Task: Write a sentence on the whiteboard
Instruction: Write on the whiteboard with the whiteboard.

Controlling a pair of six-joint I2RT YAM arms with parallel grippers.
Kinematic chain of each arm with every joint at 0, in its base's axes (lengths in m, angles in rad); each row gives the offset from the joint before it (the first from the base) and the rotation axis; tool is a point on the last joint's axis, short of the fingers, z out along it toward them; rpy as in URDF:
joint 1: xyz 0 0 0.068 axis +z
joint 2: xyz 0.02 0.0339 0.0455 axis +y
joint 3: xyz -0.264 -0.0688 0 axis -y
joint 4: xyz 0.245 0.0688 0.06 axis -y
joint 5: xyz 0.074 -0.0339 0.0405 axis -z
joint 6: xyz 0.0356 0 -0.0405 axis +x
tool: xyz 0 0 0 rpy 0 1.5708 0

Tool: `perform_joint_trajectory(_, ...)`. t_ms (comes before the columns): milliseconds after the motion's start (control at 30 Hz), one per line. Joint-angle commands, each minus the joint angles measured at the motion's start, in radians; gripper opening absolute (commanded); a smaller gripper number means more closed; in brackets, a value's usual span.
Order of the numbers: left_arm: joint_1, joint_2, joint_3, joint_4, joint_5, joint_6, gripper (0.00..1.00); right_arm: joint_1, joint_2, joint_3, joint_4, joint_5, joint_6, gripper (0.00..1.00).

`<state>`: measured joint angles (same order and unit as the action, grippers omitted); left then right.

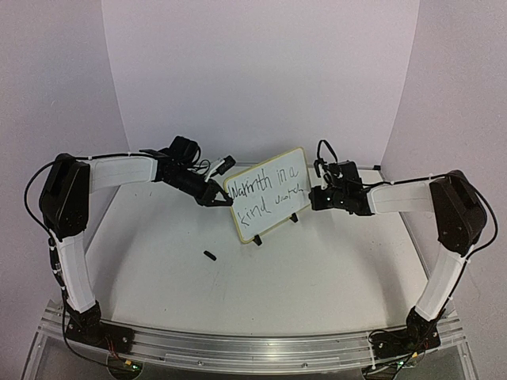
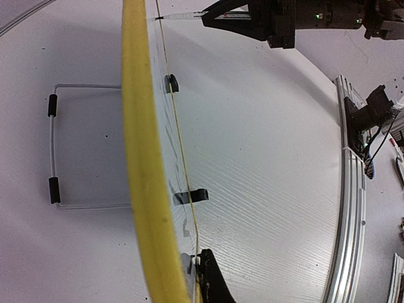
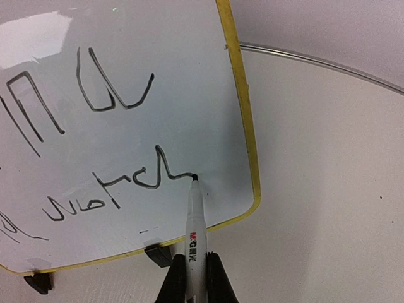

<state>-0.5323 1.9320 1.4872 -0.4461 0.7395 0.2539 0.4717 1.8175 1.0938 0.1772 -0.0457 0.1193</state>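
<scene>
The whiteboard [image 1: 289, 212] stands tilted on its black clip feet [image 3: 158, 254] in the middle of the table, yellow rim toward me. The sentence [image 1: 265, 184] runs across it in two lines of black marker. My left gripper [image 1: 215, 199] is shut on the board's left edge; in the left wrist view one black finger [image 2: 211, 281] presses the rim [image 2: 142, 177] and the other is hidden behind it. My right gripper [image 3: 195, 278] is shut on a white marker [image 3: 195, 221], whose black tip touches the board at the end of the last word [image 3: 120, 183], near the lower right corner.
A small black marker cap [image 1: 210, 255] lies on the table in front of the board's left foot. The wire stand [image 2: 53, 151] lies flat behind the board. An aluminium rail [image 1: 253, 348] carrying both arm bases runs along the near table edge.
</scene>
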Motion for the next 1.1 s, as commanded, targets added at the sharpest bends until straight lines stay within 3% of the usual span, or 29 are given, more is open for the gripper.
perform_joint_trajectory(0, -0.044, 0.061, -0.021, -0.131, -0.024, 0.014, 0.0, 0.0, -0.027, -0.012, 0.023, 0.042, 0.017, 0.0)
perform_joint_trajectory(1067, -0.044, 0.064, -0.021, -0.131, -0.025, 0.013, 0.0, -0.001, 0.037, 0.038, 0.022, 0.055, 0.02, 0.0)
